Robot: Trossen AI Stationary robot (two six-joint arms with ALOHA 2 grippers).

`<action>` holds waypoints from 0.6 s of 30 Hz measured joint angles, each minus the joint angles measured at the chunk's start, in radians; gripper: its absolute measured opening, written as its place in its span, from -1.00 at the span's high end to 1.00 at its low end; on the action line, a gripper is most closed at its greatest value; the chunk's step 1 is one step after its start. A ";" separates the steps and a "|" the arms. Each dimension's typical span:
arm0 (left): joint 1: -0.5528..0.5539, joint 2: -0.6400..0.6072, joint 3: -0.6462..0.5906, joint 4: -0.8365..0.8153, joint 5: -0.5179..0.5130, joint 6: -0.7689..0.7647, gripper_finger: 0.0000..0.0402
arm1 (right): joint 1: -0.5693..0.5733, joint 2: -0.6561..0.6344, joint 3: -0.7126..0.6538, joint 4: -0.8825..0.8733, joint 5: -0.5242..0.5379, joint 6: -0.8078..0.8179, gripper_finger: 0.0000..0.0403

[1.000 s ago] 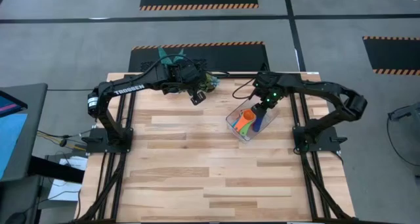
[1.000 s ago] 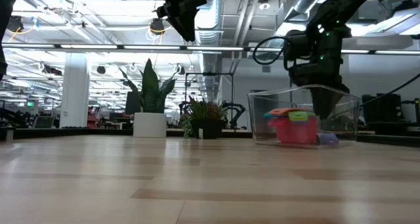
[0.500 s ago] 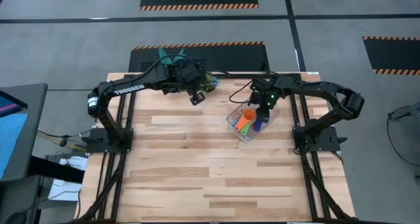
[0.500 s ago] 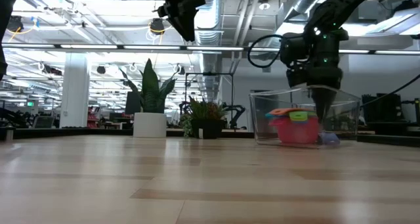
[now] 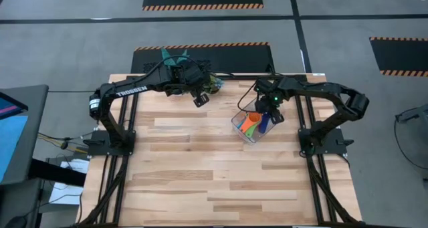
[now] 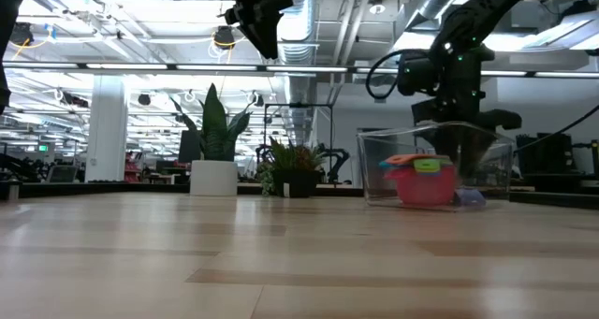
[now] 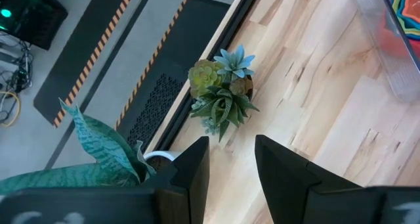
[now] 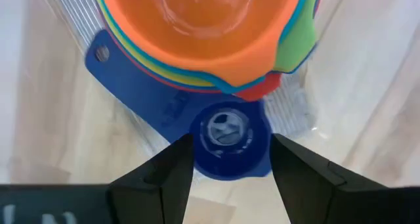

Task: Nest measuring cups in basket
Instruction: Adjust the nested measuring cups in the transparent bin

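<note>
From above, the wooden table (image 5: 200, 168) carries the clear basket (image 5: 249, 136) toward its far right corner, and the right gripper (image 5: 266, 117) sits right over it, at the basket's right side. Inside, a stack of measuring cups (image 5: 249, 124) shows orange and green, with a dark blue cup (image 5: 263, 126) just beside the stack under the gripper. The left gripper (image 5: 200, 99) hangs near the far edge, left of the basket and well apart from it.

Down at table level, the basket (image 6: 433, 165) stands on the right of the surface, the red-bodied stack (image 6: 423, 181) nested inside with orange and green rims on top. The right arm (image 6: 447, 66) comes down into it from above (its fingertips are lost behind the clear wall). A white pot (image 6: 213, 177) with a tall plant stands at the far edge.

Left wrist view: fingers (image 7: 190, 168) parted, nothing between them, above a small succulent (image 7: 222, 92) by the table's far edge.

Right wrist view: the two fingers (image 8: 157, 178) are spread wide on either side of the small dark blue cup (image 8: 230, 138), not closed on it. That cup lies on the basket floor touching the nested stack, orange cup (image 8: 203, 20) uppermost, green handle (image 8: 298, 37) poking out, a blue handle (image 8: 141, 96) beneath.
</note>
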 joint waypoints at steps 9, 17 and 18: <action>0.000 0.000 0.000 0.000 0.000 -0.004 0.44 | 0.000 0.000 0.000 0.014 0.033 -0.091 -0.09; 0.000 0.000 0.000 0.001 0.001 -0.020 0.44 | 0.000 0.000 0.000 0.024 0.033 -0.229 -0.09; 0.000 0.000 0.000 0.001 0.001 -0.020 0.44 | 0.000 0.000 0.000 0.026 0.032 -0.242 -0.09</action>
